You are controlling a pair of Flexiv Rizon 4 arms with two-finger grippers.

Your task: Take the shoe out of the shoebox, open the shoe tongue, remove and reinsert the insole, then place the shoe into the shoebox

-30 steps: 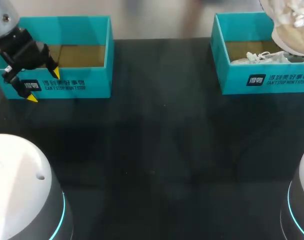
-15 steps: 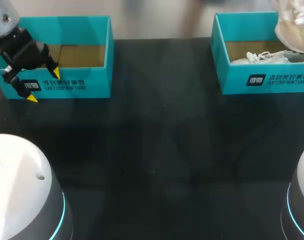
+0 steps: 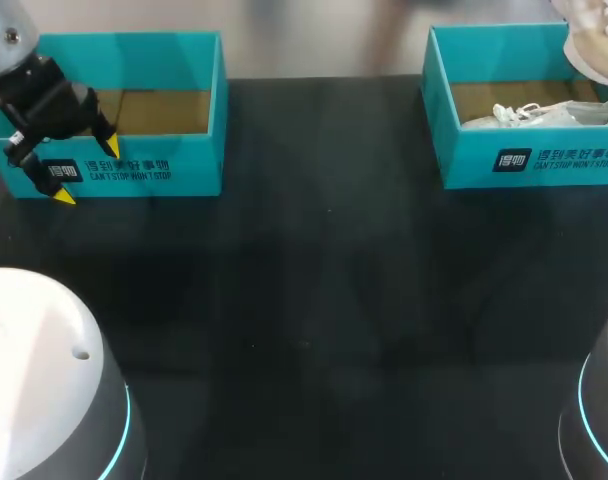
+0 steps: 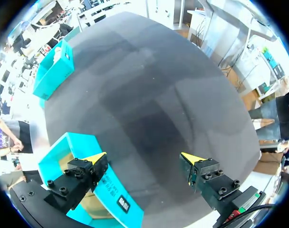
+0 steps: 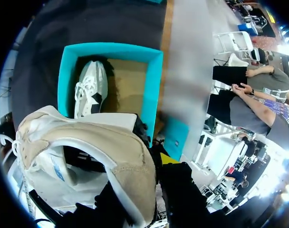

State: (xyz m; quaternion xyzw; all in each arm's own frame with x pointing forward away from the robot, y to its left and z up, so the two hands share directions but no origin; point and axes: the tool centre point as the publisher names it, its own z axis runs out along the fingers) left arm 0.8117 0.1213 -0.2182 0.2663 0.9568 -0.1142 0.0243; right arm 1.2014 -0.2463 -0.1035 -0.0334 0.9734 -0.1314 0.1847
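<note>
Found at 10 o'clock on the table (image 3: 314, 320): left gripper (image 3: 88, 172), black fingers with yellow tips spread wide, clamped on nothing. Hanging at the front wall of the left shoebox (image 3: 184, 170); by the left wrist view, one finger over that wall, the other out over bare tabletop.

Left shoebox: teal card, rectangular, open at the top, plain brown floor inside. Dark label patch with white print on the front wall; print not read off here.

Table: black, flat, matt.

At 1 o'clock, well apart from the left box: right shoebox (image 3: 464, 150), same teal card, same dark patch with white print on the front wall, same brown floor. Lying inside, along the near long wall: white shoe (image 3: 539, 112), sole down, white laces uppermost, dark panels at the sides, smooth upper.

At 2 o'clock, raised off the table over the far right corner of the right shoebox and cut by the head view's edge: beige shoe (image 5: 87, 142). Soft napped beige panels, white padded collar, white laces, opening turned toward the wrist camera.

Right gripper (image 5: 154, 149): closed on the beige shoe at its collar, one black finger to either side of the shoe's wall, a yellow tip showing on one of them. Ahead of that gripper, past the held shoe: the open right shoebox with the white shoe in it.
</note>
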